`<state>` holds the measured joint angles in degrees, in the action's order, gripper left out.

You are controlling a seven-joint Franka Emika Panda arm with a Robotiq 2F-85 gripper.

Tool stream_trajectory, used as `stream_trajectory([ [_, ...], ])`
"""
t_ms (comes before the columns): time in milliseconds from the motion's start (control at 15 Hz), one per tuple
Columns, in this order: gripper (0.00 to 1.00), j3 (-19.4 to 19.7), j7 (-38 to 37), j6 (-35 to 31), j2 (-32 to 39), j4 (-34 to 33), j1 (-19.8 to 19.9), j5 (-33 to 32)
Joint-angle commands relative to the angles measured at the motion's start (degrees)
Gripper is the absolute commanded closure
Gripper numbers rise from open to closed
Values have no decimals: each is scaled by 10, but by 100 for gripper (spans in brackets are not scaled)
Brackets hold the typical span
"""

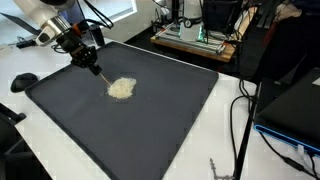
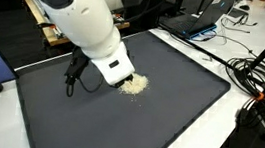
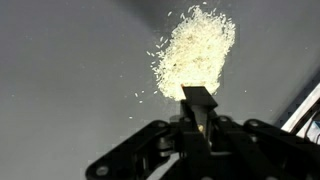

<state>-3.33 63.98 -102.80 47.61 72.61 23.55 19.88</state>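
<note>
A pale heap of rice-like grains [image 1: 121, 88] [image 2: 133, 83] [image 3: 197, 50] lies on a large dark mat [image 1: 150, 135] [image 2: 157, 127], with stray grains scattered around it. My gripper [image 1: 88, 60] [image 3: 198, 118] is shut on a thin tool [image 1: 98, 72] [image 3: 198, 98] that slants down towards the mat. The tool's tip touches the near edge of the heap. In an exterior view the white arm [image 2: 88, 24] hides the jaws.
The mat covers most of a white table [image 1: 225, 130]. A black disc [image 1: 23, 80] sits off the mat's corner. Cables [image 1: 240, 115] [image 2: 258, 78] trail along one side. A laptop [image 2: 193, 26] and a wooden rack [image 1: 195, 40] stand beyond the far edge.
</note>
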Motion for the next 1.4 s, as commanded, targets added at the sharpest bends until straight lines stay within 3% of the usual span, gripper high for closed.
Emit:
stream_trajectory([
  [0,97,-20,35,71,74,-112,23,22],
  [1000,97,-64,60,216,238,-344,64,55],
  [1333,97,-72,66,224,247,-360,67,51],
])
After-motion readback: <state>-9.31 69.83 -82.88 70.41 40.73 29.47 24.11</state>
